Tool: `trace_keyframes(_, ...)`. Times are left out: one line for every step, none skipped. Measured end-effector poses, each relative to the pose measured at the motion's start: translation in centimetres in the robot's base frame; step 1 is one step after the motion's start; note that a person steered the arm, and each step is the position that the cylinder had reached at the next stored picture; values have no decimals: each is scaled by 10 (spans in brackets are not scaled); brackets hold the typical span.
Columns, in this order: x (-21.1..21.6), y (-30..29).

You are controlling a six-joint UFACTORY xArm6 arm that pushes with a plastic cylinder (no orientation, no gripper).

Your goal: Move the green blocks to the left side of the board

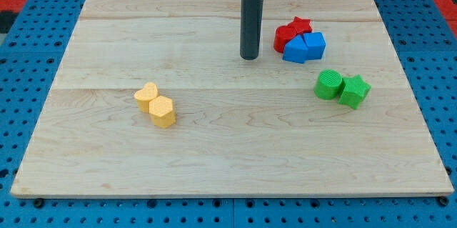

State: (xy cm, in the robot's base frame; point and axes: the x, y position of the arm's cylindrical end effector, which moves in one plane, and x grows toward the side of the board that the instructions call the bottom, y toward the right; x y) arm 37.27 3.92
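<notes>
Green was what you were after, and both pieces sat on the view's right side of the wooden board (214,156): a green round block (328,84) touching a green star block (354,90) just to its right, the pair lying side by side about halfway down the board. Neither had started toward the left. Your arm carried no pincer at all, so there was nothing to call released or clenched; it ended in a dark rod, and you had my tip (249,58) resting on the board near the top centre, up and to the left of the green pair and clearly apart from them.

Just to the right of my tip lay a tight cluster: a red star block (300,25), a red block (283,38) whose shape I could not make out, and two blue blocks (305,46) in front of them. Two yellow blocks (156,104), touching each other, sat well apart on the left half.

As I judged it, you would have needed my tip on the far right of the greens to shove them leftward, which meant skirting the red and blue cluster. Because the greens touched, one push might have carried both, though the star could have slipped off line
</notes>
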Motion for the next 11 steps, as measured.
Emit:
trace_keyframes(3,21)
trace_keyframes(4,38)
trace_keyframes(11,81)
trace_keyframes(20,121)
trace_keyframes(26,167)
trace_keyframes(38,213)
trace_keyframes(67,233)
trace_keyframes(85,225)
trace_keyframes(84,181)
trace_keyframes(84,141)
trace_keyframes(84,113)
